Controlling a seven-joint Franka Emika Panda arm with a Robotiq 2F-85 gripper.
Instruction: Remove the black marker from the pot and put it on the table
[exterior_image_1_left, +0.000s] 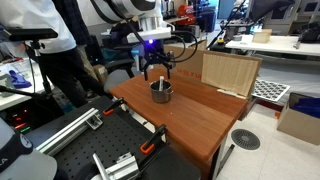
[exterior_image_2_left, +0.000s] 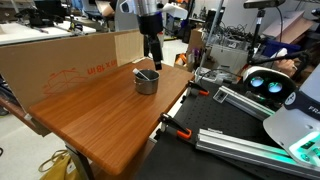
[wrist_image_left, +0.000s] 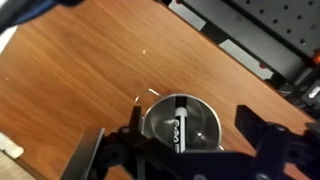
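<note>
Black marker lies inside the pot, propped up against its rim in my wrist view. Working down in size: the reddish-brown desk carries an upright cardboard sheet along one edge and the pot near its middle. My jaws hang just above the pot, spread wide, gripping nothing.

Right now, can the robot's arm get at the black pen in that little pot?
Probably yes. The jaws hang open just above the pot, and the pen lies inside it with nothing covering it. The pot's low sides should leave room to reach in.
</note>
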